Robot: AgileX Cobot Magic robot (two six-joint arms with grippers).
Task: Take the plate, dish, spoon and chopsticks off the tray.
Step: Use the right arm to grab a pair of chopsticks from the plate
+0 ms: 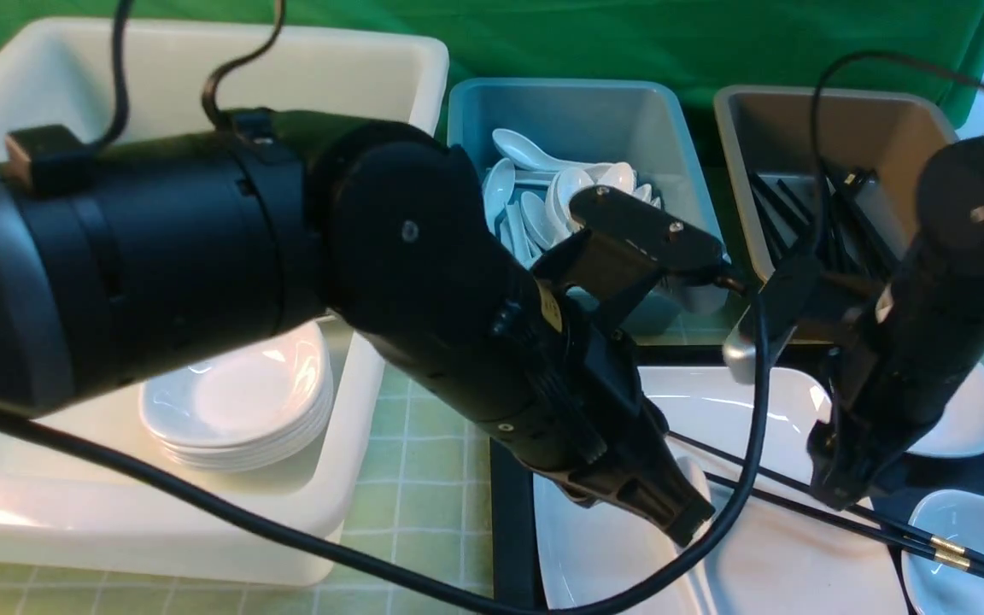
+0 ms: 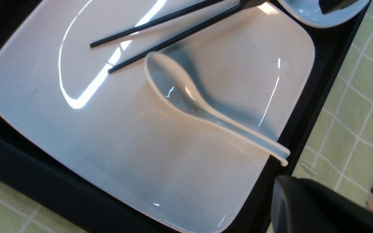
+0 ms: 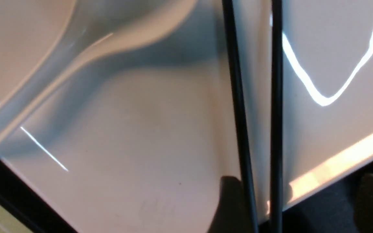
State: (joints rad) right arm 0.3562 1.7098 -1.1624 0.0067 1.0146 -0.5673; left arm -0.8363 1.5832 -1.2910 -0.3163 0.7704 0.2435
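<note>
Chopsticks (image 3: 237,97), within right end effector (image 1: 838,491) (seemingly unclamped)

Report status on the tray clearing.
Right pincer open, straddling thin black gold-banded chopsticks. Left pincer near glossy white soup spoon, closed, empty. Both items on large white square plate.

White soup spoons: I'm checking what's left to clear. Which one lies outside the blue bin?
The glossy white soup spoon lying on the large white square plate; the other spoons are piled in the blue plastic bin.

Glossy black arms (image 1: 159,256), trailing black cables (image 1: 761,359)
</note>
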